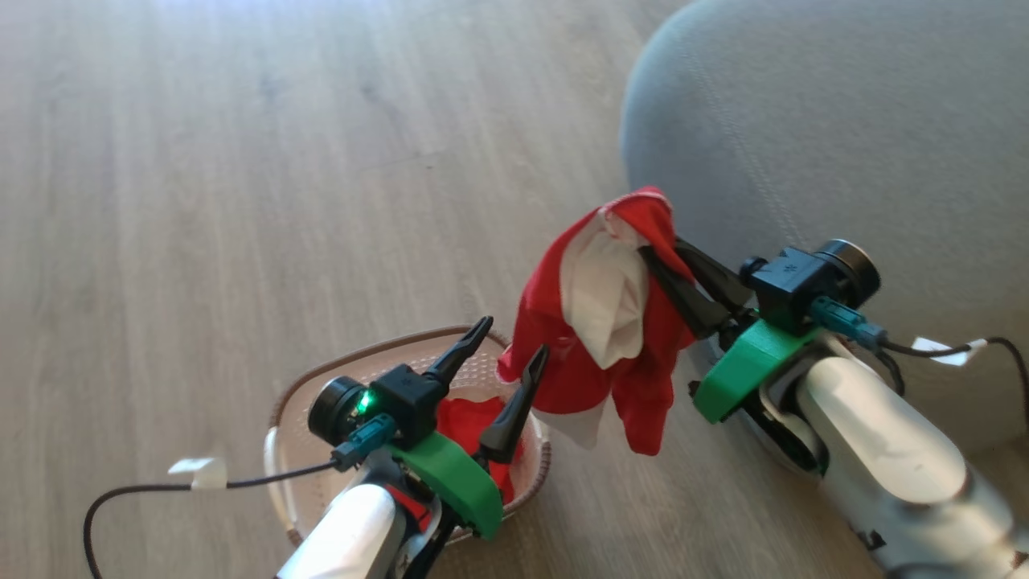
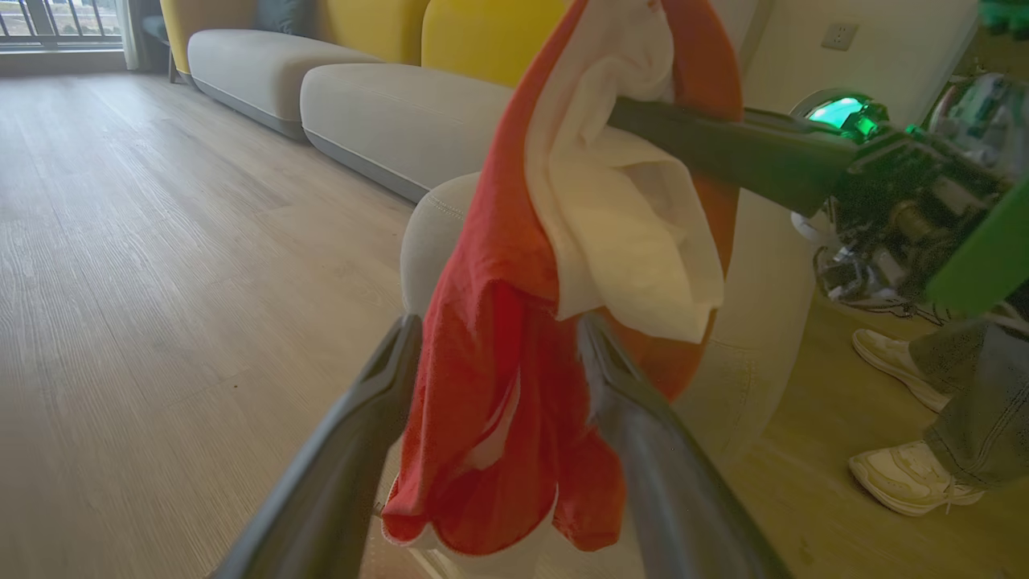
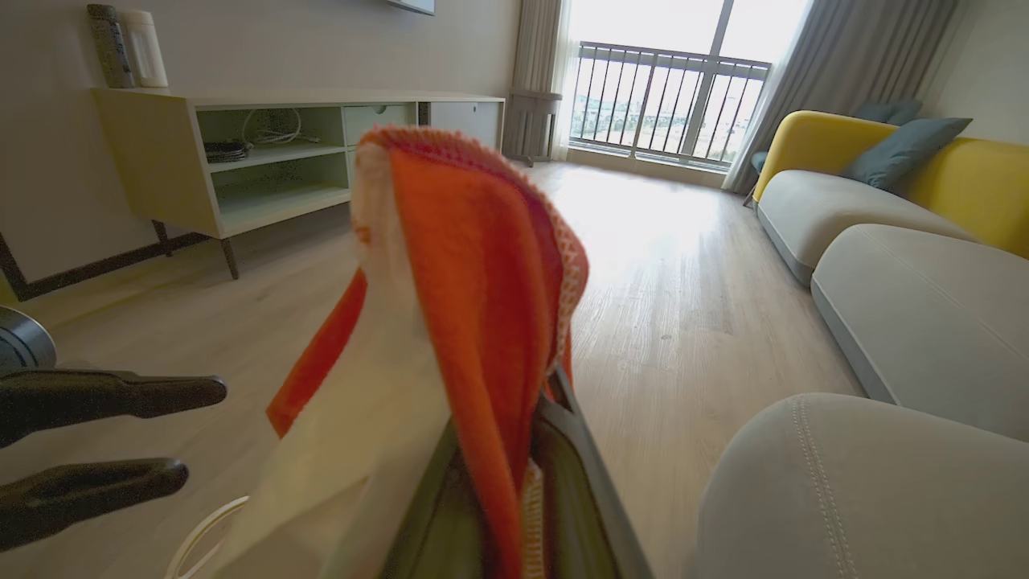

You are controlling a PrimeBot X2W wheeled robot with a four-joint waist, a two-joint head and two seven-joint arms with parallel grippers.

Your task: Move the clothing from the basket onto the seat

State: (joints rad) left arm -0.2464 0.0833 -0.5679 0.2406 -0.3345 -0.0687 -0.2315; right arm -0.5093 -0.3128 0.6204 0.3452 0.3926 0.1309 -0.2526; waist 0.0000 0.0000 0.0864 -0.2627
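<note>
Right gripper (image 1: pixel 663 249) clamped on red-and-white garment (image 1: pixel 611 322), which hangs between basket (image 1: pixel 354 347) and seat (image 1: pixel 844 121). Left gripper (image 1: pixel 514 336) spread wide, empty, straddling the hem. Risk: the hem may snag on its fingers.

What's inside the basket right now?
Red fabric lies in the basket on its perforated floor. The open left gripper and arm cover the near part; more clothing beneath cannot be told. The right gripper holds another garment outside it.

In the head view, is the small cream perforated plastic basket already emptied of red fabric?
No: a bunch of soft bright red fabric lies inside the cream perforated basket, partly behind the left gripper.
</note>
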